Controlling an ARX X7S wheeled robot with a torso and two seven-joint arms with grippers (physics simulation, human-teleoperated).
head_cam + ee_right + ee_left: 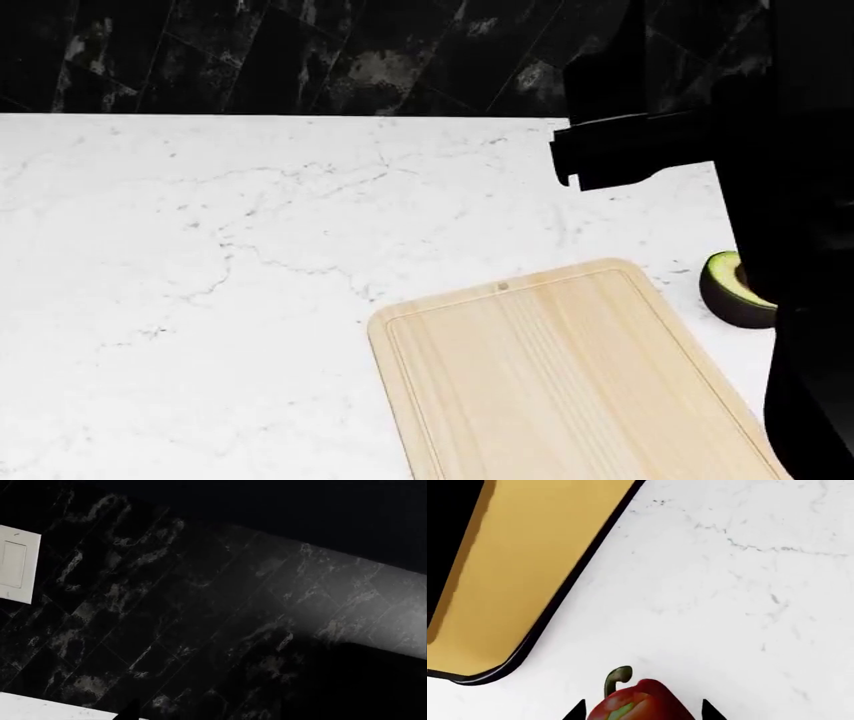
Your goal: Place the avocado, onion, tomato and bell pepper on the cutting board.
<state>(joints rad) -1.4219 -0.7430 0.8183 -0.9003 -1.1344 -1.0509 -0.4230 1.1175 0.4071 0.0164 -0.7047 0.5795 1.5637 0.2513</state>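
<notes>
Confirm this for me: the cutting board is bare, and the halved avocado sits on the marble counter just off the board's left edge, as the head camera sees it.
Not quite. In the head view the cutting board is bare and the avocado does sit on the marble counter, but off the board's right edge, partly hidden behind the dark arm.

A white marble table (200, 250) with thin grey veins fills most of the head view. Behind it stands a wall (267, 55) of glossy black tiles with pale mottling. In the right wrist view a white switch plate (15, 564) sits on that wall.
</notes>
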